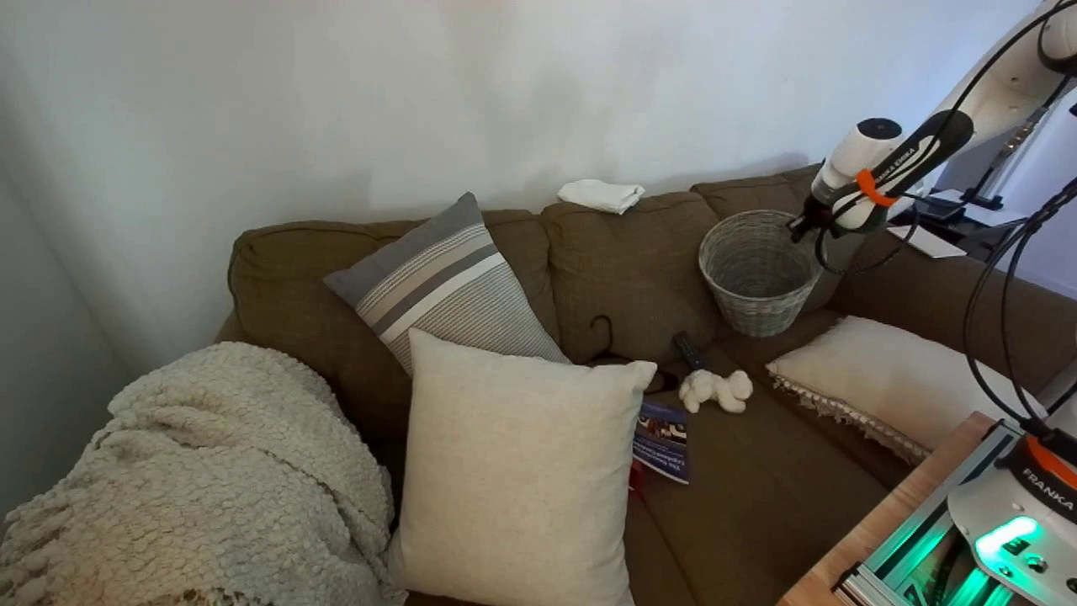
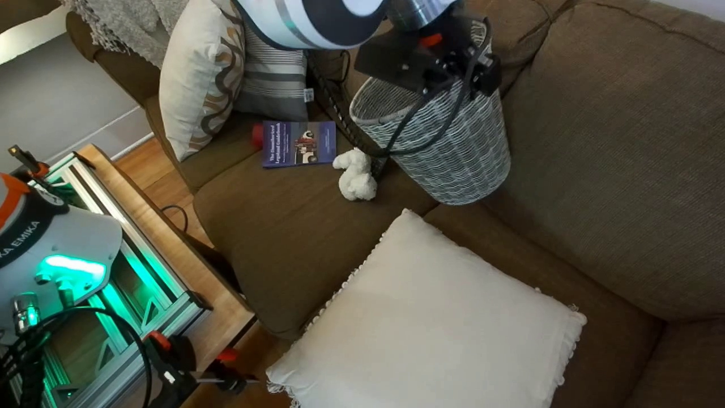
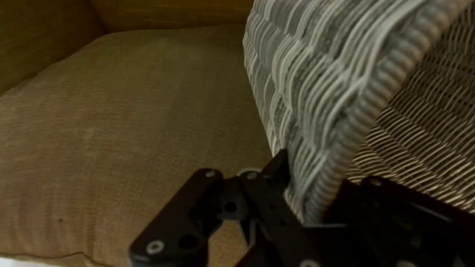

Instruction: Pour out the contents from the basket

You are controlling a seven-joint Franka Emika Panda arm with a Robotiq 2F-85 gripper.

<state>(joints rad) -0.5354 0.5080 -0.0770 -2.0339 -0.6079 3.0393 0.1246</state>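
"Fleecy blanket (image 1: 227, 488) nearest, fringed pillow (image 1: 892, 379) beyond. Where's the basket (image 2: 461, 161)?"

"Near that pillow, tilted, its rim (image 3: 373, 102) clasped by the gripper (image 3: 315, 181)."

"Which step?"

"Pouring, likely finished: white plush (image 1: 715, 390) lies outside. Next, I'd level the basket, lower and release."

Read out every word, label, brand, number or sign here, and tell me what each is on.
"The Unauthorized Legoland Guidebook" on the book; "Unauthorized" is blurry, smaller print unreadable.
"FRANKA" on the robot base.
"KA EMIKA" on the robot base, cut off by the picture's edge.
"FRANKA EMIKA" on the robot arm, first letters unclear beside the orange band.
Tag on striped pillow: too small to read.
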